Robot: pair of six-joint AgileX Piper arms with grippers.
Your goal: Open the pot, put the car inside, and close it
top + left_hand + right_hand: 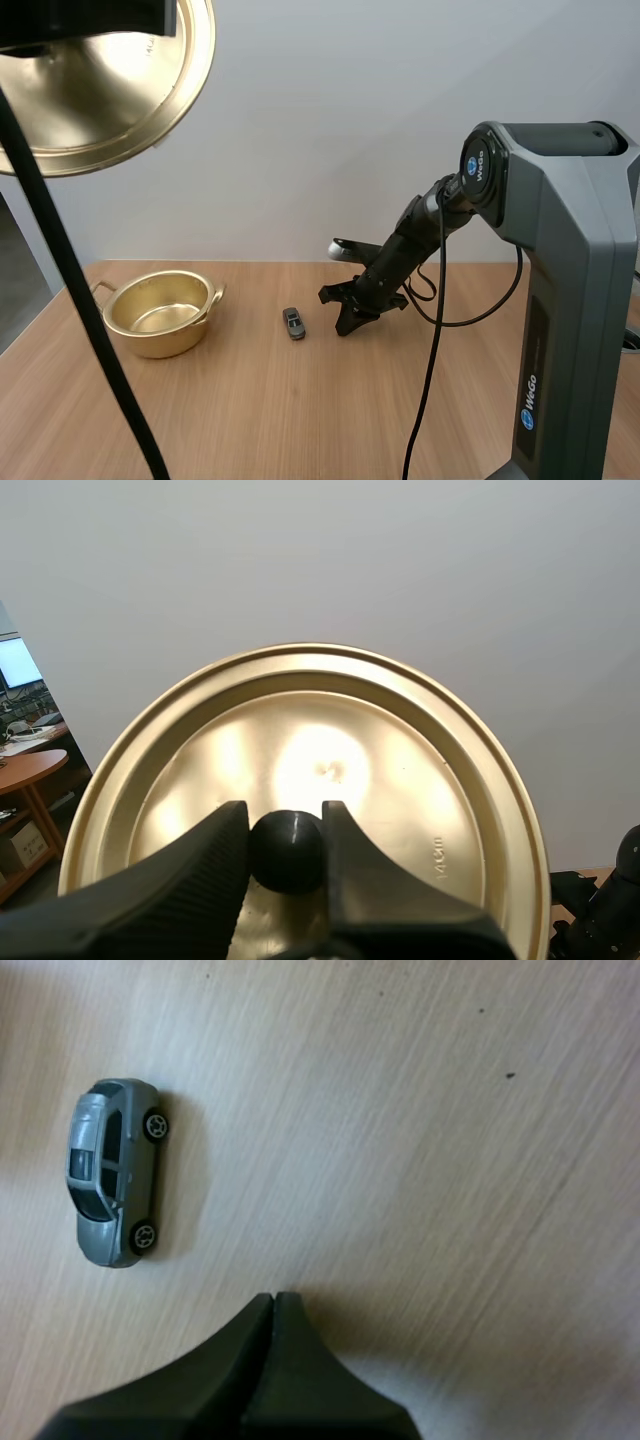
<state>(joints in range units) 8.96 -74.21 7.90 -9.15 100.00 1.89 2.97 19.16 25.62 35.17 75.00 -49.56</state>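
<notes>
The golden pot [160, 312] stands open on the table at the left, with nothing inside it. Its golden lid [105, 85] hangs high at the upper left. My left gripper [286, 845] is shut on the lid's black knob [287, 852], and the lid [420, 780] fills the space behind the fingers. A small grey toy car [293, 322] lies on the wood between the pot and my right gripper [345, 326]. That gripper is low over the table, just right of the car [113, 1186], its fingers [272, 1305] pressed together as one dark wedge holding nothing.
The wooden table [300, 420] has bare room in front of the pot and the car. My right arm's grey base [565, 300] rises at the right edge. A plain white wall stands behind the table.
</notes>
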